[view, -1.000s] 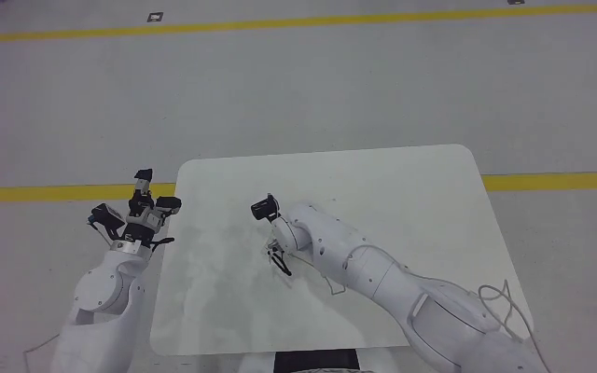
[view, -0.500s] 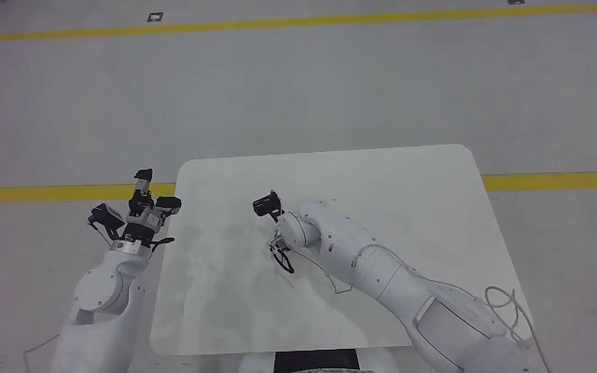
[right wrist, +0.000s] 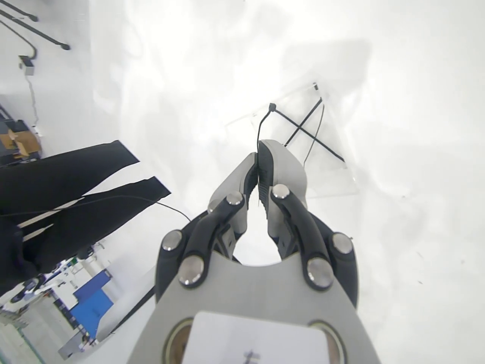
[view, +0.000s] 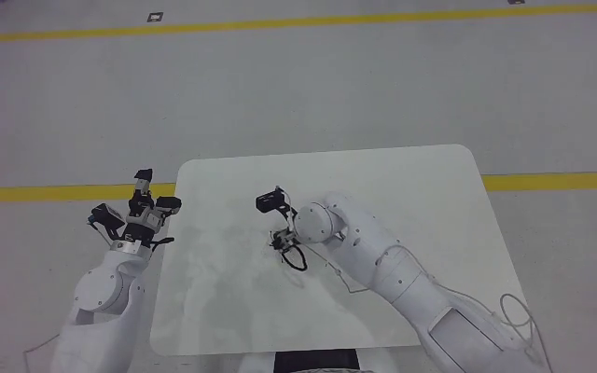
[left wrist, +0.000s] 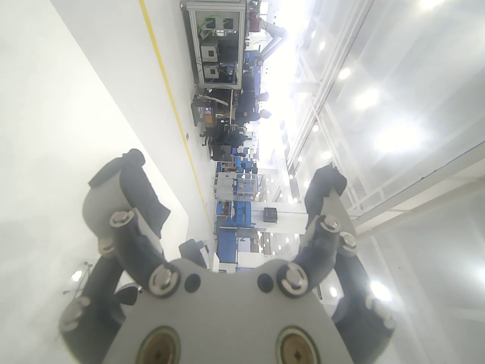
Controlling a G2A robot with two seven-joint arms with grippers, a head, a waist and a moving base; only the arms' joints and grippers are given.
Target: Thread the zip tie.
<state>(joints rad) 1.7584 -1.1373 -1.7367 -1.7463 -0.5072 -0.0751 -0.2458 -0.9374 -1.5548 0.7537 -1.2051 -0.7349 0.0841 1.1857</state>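
Table (view: 420, 186): white with rounded corners, a matte top that looks to offer little to drag against.
Clear plate (right wrist: 333, 179): transparent sheet lying flat mid-table, just beyond the right arm's tips. Black straps (right wrist: 301, 127) cross over it. I cannot tell whether they belong to the held tie or are separate ones.
Left gripper (left wrist: 229, 166): parked off the table's left edge, jaws spread wide, nothing in them.
Right gripper (right wrist: 258, 159): low over the middle of the table, pads pressed together on a thin black strap.
Zip tie (right wrist: 260, 130): pinched a short way below its locking head (right wrist: 271, 107). The strap arcs up out of the pads, with the head above the plate.
Handling: I judge it near weightless, springy and smooth-sided. It will likely flex and whip rather than hold a line, and could slide or twist in a loose pinch.
Where to grip: close behind the tail tip, flat faces to the pads, with the head steadied by the other gripper.
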